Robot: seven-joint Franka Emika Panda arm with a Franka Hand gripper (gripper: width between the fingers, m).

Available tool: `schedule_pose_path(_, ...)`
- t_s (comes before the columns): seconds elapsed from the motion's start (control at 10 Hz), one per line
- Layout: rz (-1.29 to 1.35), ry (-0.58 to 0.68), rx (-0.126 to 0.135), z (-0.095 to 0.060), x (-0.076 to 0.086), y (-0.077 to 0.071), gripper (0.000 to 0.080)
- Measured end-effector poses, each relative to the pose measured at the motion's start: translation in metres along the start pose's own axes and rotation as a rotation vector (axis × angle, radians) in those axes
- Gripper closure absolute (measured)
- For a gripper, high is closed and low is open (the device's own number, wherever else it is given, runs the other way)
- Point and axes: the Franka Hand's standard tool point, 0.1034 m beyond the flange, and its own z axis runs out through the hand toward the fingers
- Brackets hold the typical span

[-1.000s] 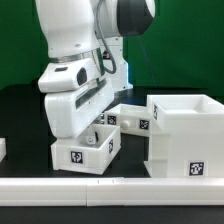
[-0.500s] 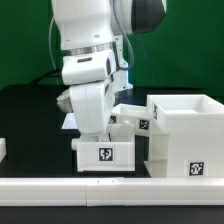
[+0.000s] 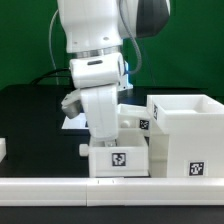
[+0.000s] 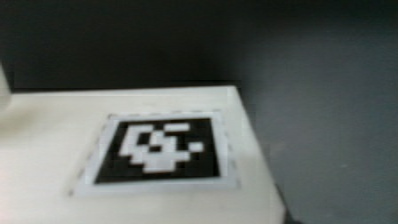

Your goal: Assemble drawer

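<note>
The large white cube housing [image 3: 186, 135] stands at the exterior view's right, open at the top, with a tag on its front. My gripper [image 3: 108, 141] reaches down into a small white box tray [image 3: 119, 161] and is shut on it; the fingers are hidden by the hand and the tray wall. The tray sits low, right beside the housing's left side. Its tag faces front. The wrist view shows a white face of the tray with a tag [image 4: 160, 150]. A second small tray [image 3: 136, 119] lies behind, against the housing.
A white rail [image 3: 50, 186] runs along the table's front edge. The marker board [image 3: 70, 122] lies behind the arm. A small white piece [image 3: 3, 150] sits at the exterior view's left edge. The table is black.
My gripper has carried the small tray toward the exterior view's right, from left of centre to right beside the housing. The housing and second tray have not moved.
</note>
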Motion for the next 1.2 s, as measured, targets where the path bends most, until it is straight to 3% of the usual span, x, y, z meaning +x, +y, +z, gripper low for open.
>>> schedule_pose_path(0.5, -0.002, -0.001, 0.009, 0.004, 0.003, -0.002, 0.0761)
schedule_pose_path(0.7, 0.000, 0.001, 0.010, 0.004, 0.014, 0.004, 0.0761)
schedule_pose_path(1.2, 0.031, 0.005, 0.028, 0.014, 0.012, -0.001, 0.0761)
